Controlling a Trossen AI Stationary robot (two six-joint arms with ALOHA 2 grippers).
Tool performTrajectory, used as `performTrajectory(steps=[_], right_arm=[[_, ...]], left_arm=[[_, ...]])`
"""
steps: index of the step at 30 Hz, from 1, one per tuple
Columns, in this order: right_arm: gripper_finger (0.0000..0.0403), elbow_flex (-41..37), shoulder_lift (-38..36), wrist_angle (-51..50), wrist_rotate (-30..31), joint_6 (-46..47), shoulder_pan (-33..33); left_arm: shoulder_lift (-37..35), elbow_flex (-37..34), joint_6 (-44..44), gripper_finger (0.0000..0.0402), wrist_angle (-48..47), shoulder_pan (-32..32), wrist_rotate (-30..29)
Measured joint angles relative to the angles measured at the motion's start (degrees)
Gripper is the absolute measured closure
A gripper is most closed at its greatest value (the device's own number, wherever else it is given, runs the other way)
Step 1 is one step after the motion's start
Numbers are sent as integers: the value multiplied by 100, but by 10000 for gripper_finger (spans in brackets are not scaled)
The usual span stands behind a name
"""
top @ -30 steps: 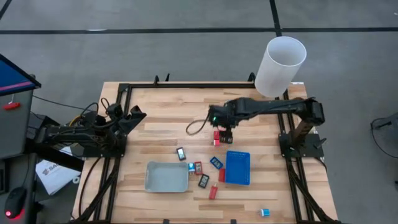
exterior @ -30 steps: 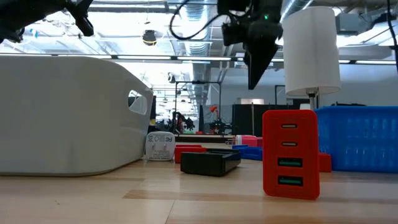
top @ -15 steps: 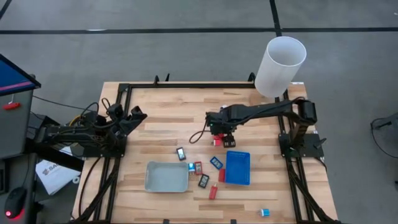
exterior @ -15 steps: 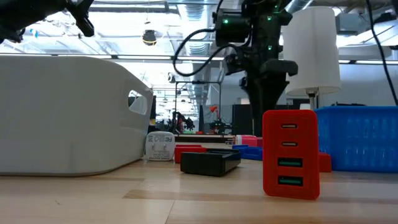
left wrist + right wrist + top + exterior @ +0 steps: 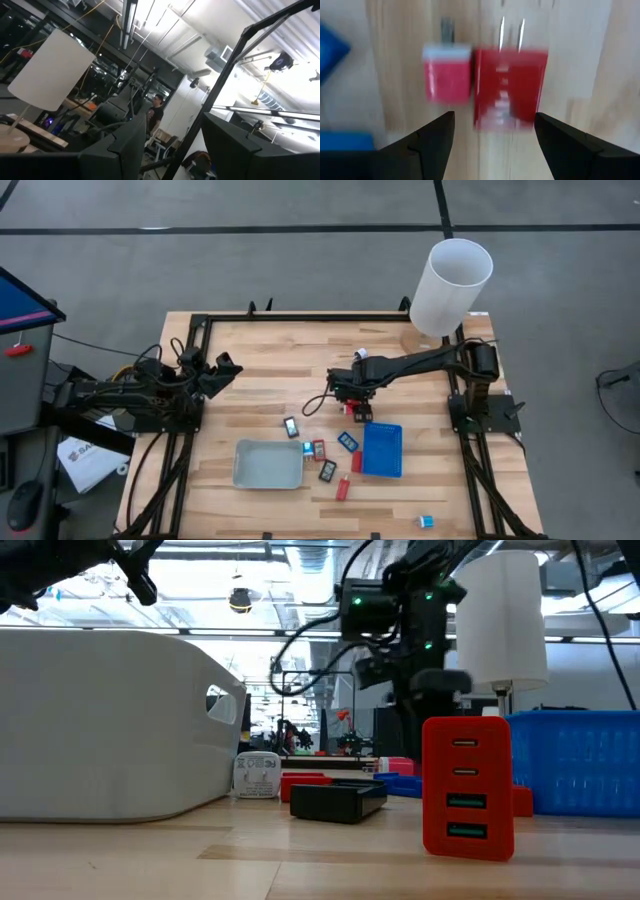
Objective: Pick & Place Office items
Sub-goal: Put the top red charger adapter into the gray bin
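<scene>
The right claw [image 5: 357, 406] hangs low over two red chargers just behind the blue tray [image 5: 382, 450], its fingers [image 5: 432, 145] spread apart and holding nothing. Only the right wrist view shows the pair plainly: a larger red charger [image 5: 510, 87] with two metal prongs and a smaller red charger [image 5: 447, 75] with a pale end lie side by side on the bench [image 5: 270, 370], almost touching, between the two fingers. In the high view the arm covers most of them and only a red scrap shows.

Around the blue tray the other office items lie scattered. Just on its near-centre side are a black piece with a blue face [image 5: 347, 441] and a red block [image 5: 356, 462]; further toward the grey tray [image 5: 268, 464] lie a red-faced dark piece [image 5: 319, 450], a black rectangle [image 5: 327, 471], a small cyan bit [image 5: 307, 448] at the grey tray's corner, and a black piece with a pale face [image 5: 291, 427]. Another red block [image 5: 342, 489] lies in front, and a cyan-and-white bit [image 5: 427, 522] sits alone by the bench's front edge.

The low view adds what the overhead one cannot: the front red block stands upright with four ports on its face.

The tall white cylinder [image 5: 449, 287] stands well behind the blue tray at the bench's far corner. The left claw [image 5: 222, 369] waits raised at the bench's left side, its fingers apart.
</scene>
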Motion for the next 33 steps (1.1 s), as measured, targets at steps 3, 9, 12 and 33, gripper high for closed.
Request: performTrajectory(steps=[3,9,12,33], right_arm=[[136,0,59,77,58,5,4],[136,-5,218,264,38,33,7],[136,8,280,454,28,35,7],[200,0,277,582,29,1345,4]], left_arm=[[44,0,-2,212,40,2,1],[72,0,-43,212,25,0,3],[63,0,-50,212,33,2,3],[115,0,-92,215,30,2,3]])
